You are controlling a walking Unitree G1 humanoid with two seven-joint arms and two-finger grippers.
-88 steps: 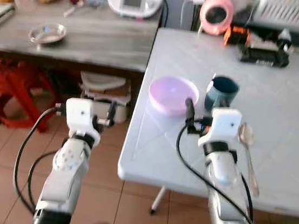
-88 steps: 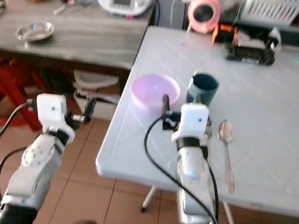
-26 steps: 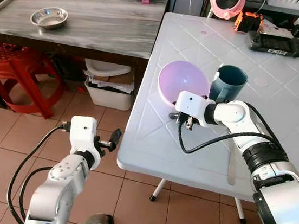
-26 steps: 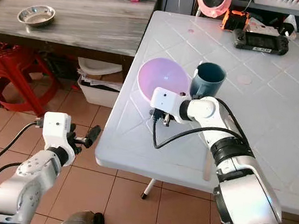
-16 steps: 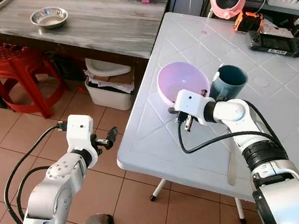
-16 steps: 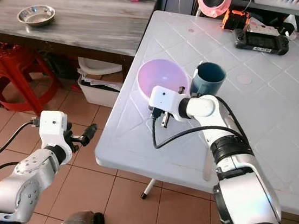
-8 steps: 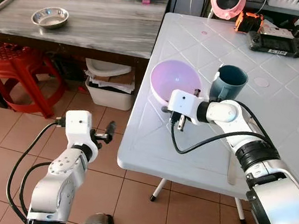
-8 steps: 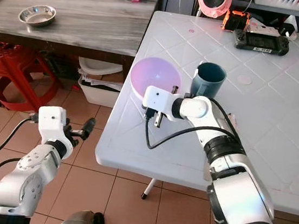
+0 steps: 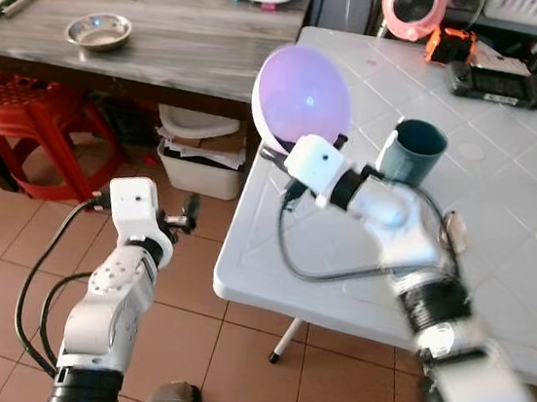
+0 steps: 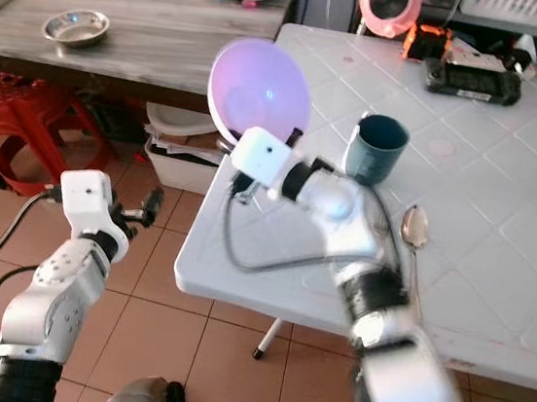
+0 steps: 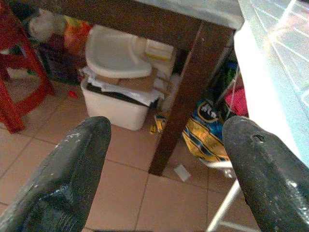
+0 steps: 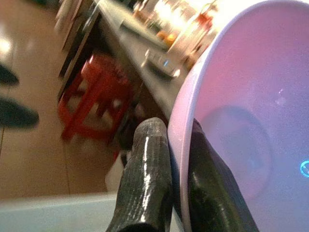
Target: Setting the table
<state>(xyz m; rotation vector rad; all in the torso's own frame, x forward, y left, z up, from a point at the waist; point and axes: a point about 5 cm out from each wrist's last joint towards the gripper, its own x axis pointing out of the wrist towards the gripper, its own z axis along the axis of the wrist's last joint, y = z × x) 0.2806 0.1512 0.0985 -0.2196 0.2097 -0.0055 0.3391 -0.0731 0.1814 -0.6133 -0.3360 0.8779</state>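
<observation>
My left gripper (image 11: 164, 159) hangs low beside the white table (image 9: 499, 239), fingers spread. My right gripper (image 12: 169, 193) pinches the purple bowl (image 9: 302, 99) by its rim, tilted up above the table edge, teal cup (image 9: 414, 150) just beyond.

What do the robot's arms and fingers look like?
Both arms are white segmented links with dark joint bands. Each ends in a white boxy wrist block, with black cables looping off it. The left gripper has two long, rounded black fingers with scuffed pale specks. The right gripper has the same glossy black fingers.
</observation>
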